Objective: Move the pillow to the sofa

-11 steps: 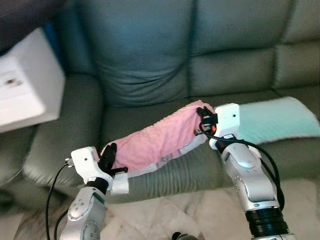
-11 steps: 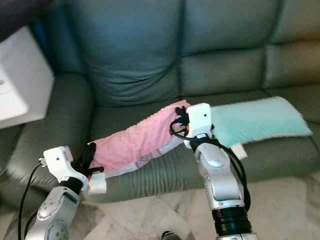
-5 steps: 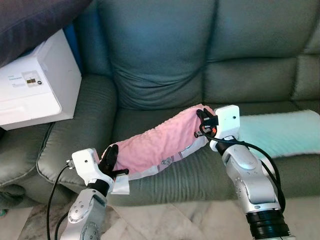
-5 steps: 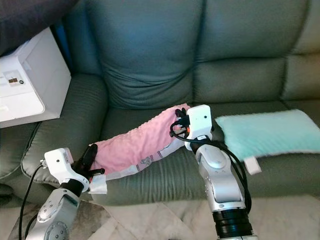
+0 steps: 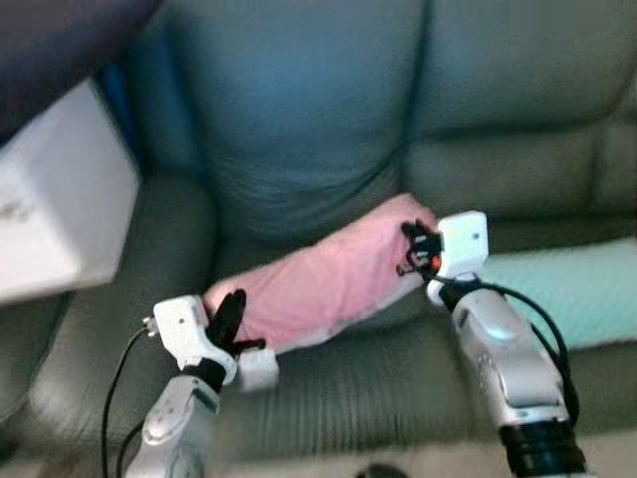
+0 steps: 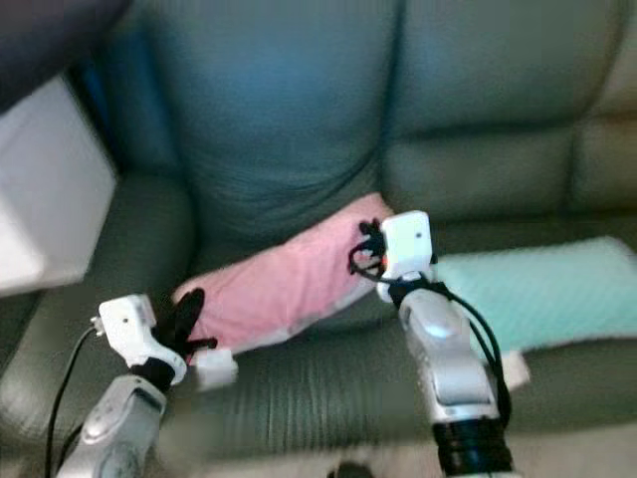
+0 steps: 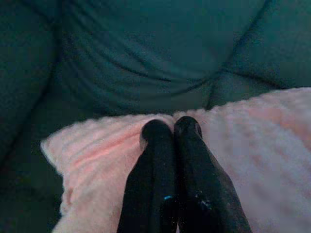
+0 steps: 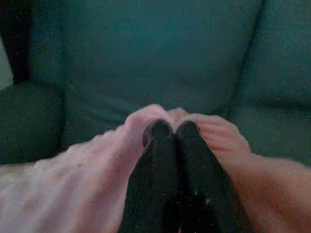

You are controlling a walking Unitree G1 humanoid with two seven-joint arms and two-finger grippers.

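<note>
Right now the pink pillow [image 5: 323, 281] hangs between the two grippers above the sofa [image 5: 328, 119] seat, its long axis running from about 8 o'clock near the robot's left side up to about 2 o'clock toward the backrest. The left gripper [image 5: 227, 321] has its two black fingers pressed together on the low, near end of the pillow; in the left wrist view the fingers [image 7: 158, 160] meet with pink fabric bunched on either side of them. The right gripper [image 5: 413, 244] is clamped the same way on the high, far end, and the right wrist view shows its fingers [image 8: 158, 145] closed with the pillow's corner puckered around the tips. So each arm holds one end, and neither is nearer the middle. The pillow slopes: the right end stands higher and deeper over the seat, close to the crease under the back cushion, while the left end sags lower, out near the seat's front edge. It sits over the seat cushion at about 12 o'clock from the robot, with the sofa arm at 9 o'clock beside a white box [image 5: 55, 199], and a pale green pillow [image 5: 567, 294] lying on the seat at 3 o'clock, just beside the right arm. I judge the coming move turns on that slope: the low left end wants carrying forward toward 12 o'clock and both ends lowering, so the whole length lands on the cushion rather than slipping off its front.
</note>
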